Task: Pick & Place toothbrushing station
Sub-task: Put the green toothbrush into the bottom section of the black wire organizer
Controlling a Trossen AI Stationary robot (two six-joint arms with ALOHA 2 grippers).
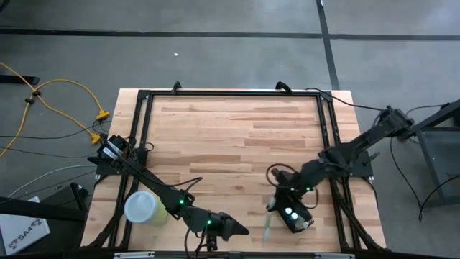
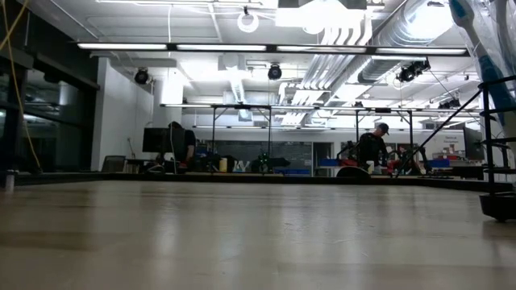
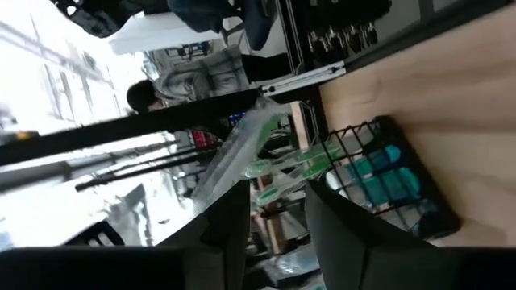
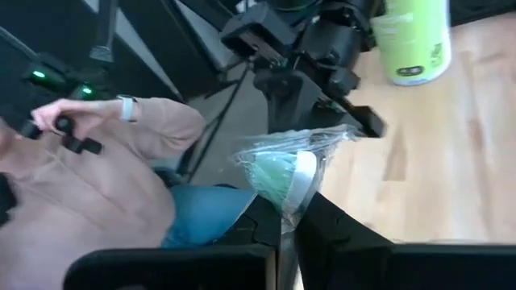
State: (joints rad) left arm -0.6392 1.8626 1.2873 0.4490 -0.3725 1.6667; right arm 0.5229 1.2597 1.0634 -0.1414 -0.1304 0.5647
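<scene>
At the near edge of the wooden counter (image 1: 237, 137), the right pincer (image 4: 287, 216) is clamped on a plastic-wrapped green toothbrush (image 4: 284, 173) beside the black wire-mesh holder box (image 3: 387, 181), facing the left pincer (image 3: 278, 213), part-open and holding nothing.

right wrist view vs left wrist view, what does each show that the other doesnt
Only the right wrist view shows the lime-green cup standing on the table, the left arm near it, and a person's sleeve beyond the table edge. Its own right gripper is shut on a toothbrush in clear wrapping.

Only the left wrist view shows the black wire-mesh holder with blue-green items inside, seen past the left gripper, whose jaws stand apart, holding nothing.

Both show the wooden table and the wrapped green toothbrush.
</scene>
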